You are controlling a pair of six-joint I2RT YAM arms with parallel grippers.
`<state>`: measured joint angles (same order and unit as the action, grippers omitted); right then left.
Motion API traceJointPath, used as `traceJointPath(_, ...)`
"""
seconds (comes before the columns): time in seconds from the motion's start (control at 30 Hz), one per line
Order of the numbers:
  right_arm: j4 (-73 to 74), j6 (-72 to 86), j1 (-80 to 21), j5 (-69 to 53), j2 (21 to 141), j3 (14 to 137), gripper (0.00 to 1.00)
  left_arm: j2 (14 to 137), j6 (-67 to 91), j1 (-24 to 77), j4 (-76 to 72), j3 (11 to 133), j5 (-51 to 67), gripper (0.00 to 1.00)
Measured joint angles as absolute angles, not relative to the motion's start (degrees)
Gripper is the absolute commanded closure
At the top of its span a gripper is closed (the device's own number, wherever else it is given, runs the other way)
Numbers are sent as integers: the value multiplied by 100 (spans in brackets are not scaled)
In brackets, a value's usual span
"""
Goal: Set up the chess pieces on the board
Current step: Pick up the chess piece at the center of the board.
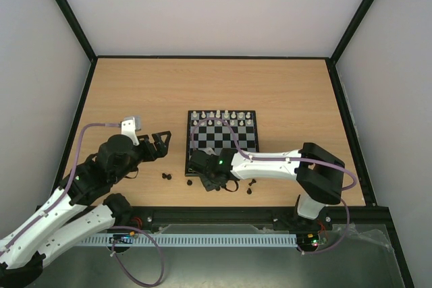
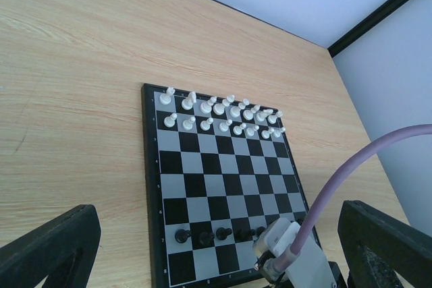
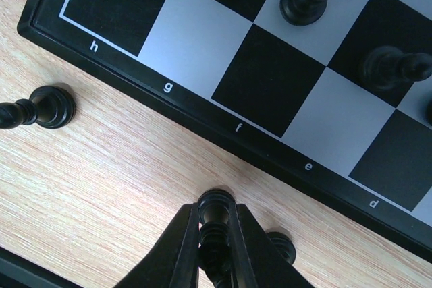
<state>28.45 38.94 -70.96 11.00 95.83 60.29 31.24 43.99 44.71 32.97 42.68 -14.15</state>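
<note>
The board (image 1: 223, 141) lies mid-table, with white chess pieces (image 1: 223, 118) filling its two far rows. Several black pawns (image 2: 202, 236) stand along its near side. My right gripper (image 3: 217, 212) is shut on a black chess piece (image 3: 217, 202). That piece is on the wood just off the board's edge by the letter f. Seen from above, the right gripper (image 1: 208, 181) is at the board's near-left corner. My left gripper (image 1: 162, 145) hovers open left of the board, its fingers (image 2: 47, 247) wide apart and holding nothing.
Loose black pieces lie on the wood near the board's front edge: one pair (image 1: 167, 176) to the left, others (image 1: 251, 185) to the right. One stands upright and another is tucked behind my right finger (image 3: 282, 244). A purple cable (image 2: 351, 173) crosses the left wrist view.
</note>
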Motion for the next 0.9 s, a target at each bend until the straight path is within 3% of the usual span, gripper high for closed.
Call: traceJointPath(0.9,3503,3844,-6895,1702,9024,6593,88,3273,4394,4471,3293,4268,-1409,1)
